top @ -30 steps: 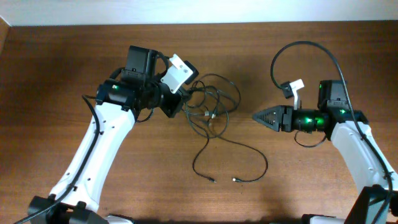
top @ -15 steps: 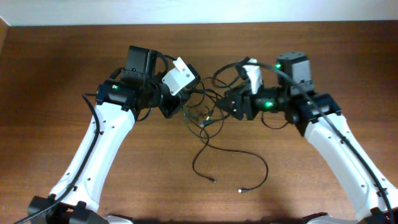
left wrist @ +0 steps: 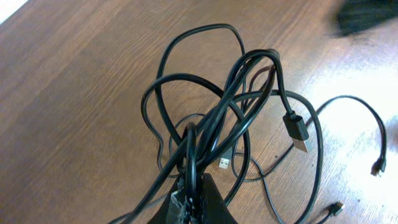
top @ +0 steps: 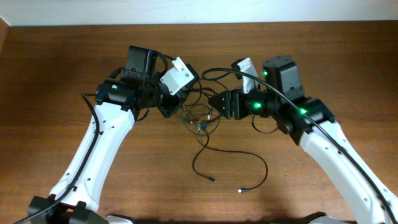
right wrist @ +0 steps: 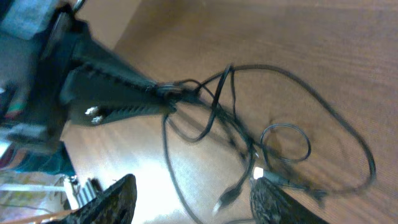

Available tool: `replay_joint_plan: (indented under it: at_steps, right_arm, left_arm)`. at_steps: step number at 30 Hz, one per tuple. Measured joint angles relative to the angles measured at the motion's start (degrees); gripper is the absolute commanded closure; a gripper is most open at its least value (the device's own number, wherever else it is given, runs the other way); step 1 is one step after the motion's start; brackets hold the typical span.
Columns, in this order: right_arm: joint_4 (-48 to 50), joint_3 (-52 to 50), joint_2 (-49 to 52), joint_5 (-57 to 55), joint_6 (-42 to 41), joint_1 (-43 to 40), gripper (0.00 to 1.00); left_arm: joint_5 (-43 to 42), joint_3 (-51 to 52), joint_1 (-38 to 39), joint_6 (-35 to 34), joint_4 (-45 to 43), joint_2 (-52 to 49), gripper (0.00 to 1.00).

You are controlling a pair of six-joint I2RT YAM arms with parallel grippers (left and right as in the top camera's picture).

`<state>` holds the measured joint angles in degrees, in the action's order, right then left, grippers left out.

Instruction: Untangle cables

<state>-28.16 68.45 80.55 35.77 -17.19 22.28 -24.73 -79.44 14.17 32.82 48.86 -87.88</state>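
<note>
Nearest the arm bases, on the bare worktop (top: 62,186): 2 loose tails of the cables (top: 200,119), trailing out of the knot toward the near edge. 1 short tail (top: 195,163) ending in a small plug (top: 214,180). 1 long tail (top: 260,157) arching out to the right and curling back to a second plug (top: 241,190). Both plugs facing each other across a gap.

Farther up, the knotted part, with its long axis running near to far: narrow where the tails leave it, widening into overlapping loops between the 2 arms. Cannot count the separate cords in the tangle.

Left of the knot, left fingers (top: 180,107) pressed together on a bunch of several strands. In the left wrist view, loops fanning up and away from the tips, 1 flat silver-tipped plug (left wrist: 297,132) pointing down-right, 1 tiny plug (left wrist: 224,163) under the loops.

Right of the knot, right fingers (top: 216,102) aimed left at the tangle, tips just beside it. Apart in the right wrist view, with 1 plug end low between them, too blurred to tell whether touching. Finger bases cut off by that view's lower edge.

Beyond the fingers, thin loops hard to separate from the right arm's thicker cable (top: 249,70).

Farthest, a pale wall strip (top: 199,11).
</note>
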Motion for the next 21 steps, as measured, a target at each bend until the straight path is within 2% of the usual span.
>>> replay_joint_plan:
  at_steps: [3, 7, 11, 17, 18, 20, 21]
  right_arm:
    - [-5.7, 0.2, -3.0, -0.7, -5.2, 0.2, 0.41]
    - [-7.0, 0.2, -0.9, -2.2, -11.6, 4.3, 0.36]
    - [-4.5, 0.1, 4.4, -5.4, -15.5, 6.7, 0.36]
    - [2.2, -0.2, 11.2, -17.1, -17.4, 7.8, 0.38]
    - [3.4, -0.2, 11.3, -18.9, -17.3, 7.8, 0.45]
    - [5.3, -0.2, 11.3, -21.2, -17.6, 7.8, 0.70]
    - [5.9, -0.2, 11.3, -22.0, -17.2, 7.8, 0.78]
  left_arm:
    - [0.5, 0.0, 0.0, -5.4, -1.0, 0.0, 1.00]
    - [-0.1, 0.0, 0.0, -12.3, -1.8, 0.0, 1.00]
    - [-0.6, 0.0, 0.0, -14.2, -1.8, 0.0, 1.00]
    - [-2.3, 0.0, 0.0, -14.9, -1.8, 0.0, 1.00]
    - [-2.3, 0.0, 0.0, -14.9, -1.7, 0.0, 1.00]
    - [-2.3, 0.0, 0.0, -15.1, -1.6, 0.0, 1.00]
    - [-2.3, 0.0, 0.0, -15.1, -1.6, 0.0, 1.00]
